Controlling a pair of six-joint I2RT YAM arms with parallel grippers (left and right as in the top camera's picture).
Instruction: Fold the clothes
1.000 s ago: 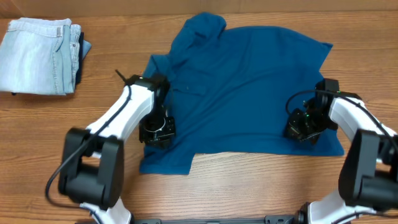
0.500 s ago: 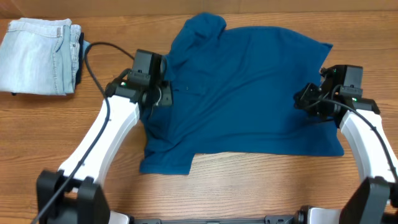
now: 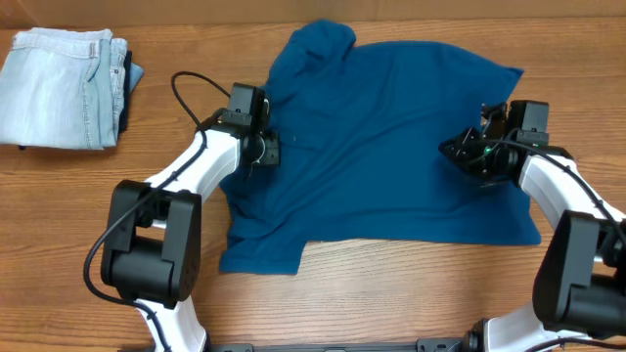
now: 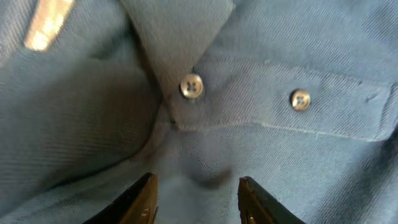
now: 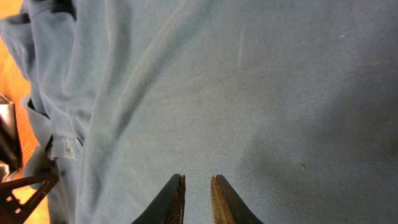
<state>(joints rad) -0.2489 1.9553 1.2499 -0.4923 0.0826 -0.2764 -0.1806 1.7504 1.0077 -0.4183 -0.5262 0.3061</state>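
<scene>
The folded pale jeans [image 3: 59, 88] lie at the table's [image 3: 391, 303] far left, well apart from the work and out of the way. The left gripper [image 3: 260, 152] has swung from the shirt's near left part up to the collar end. Its fingers [image 4: 140, 198] have parted and now hover moderately open, with nothing between them, just above the button placket [image 4: 323, 118]. The teal polo shirt [image 3: 391, 147] is spread across the middle of the table, its outline unchanged, so no fold has been made; the arms seem to be repositioning for a fresh grasp. The right gripper [image 3: 462, 156] has likewise moved up from the near right corner, its fingers [image 5: 176, 196] a narrow slit apart over flat cloth, pinching nothing. The rumpled collar [image 4: 177, 31] and the jutting near-left sleeve [image 3: 259, 244] probably want smoothing first.
</scene>
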